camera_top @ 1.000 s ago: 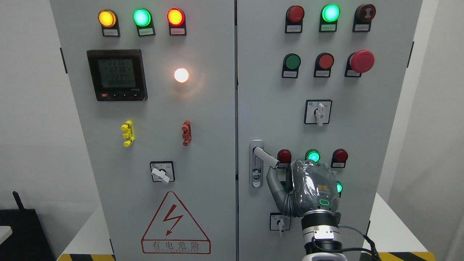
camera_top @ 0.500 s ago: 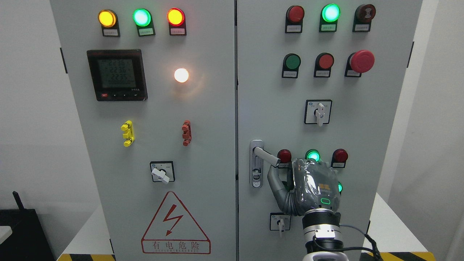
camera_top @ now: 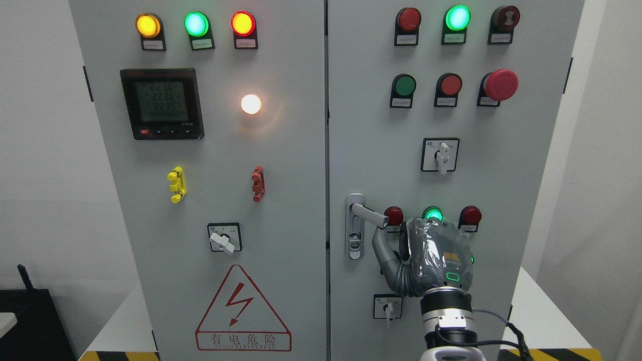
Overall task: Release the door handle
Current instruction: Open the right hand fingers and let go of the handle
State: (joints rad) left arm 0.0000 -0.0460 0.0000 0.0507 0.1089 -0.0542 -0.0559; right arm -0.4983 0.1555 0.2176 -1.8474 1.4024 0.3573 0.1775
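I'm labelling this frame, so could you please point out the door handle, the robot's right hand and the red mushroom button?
door handle (camera_top: 370,215): head view, middle of the lever.
right hand (camera_top: 441,255): head view, back of the hand.
red mushroom button (camera_top: 500,84): head view, centre of its cap.

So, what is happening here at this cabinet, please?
The right robot hand is at the door handle of the grey electrical cabinet. The handle lever sticks out to the right, and the thumb reaches up just under its tip. The fingers look relaxed, not closed around it. The left arm is out of view.
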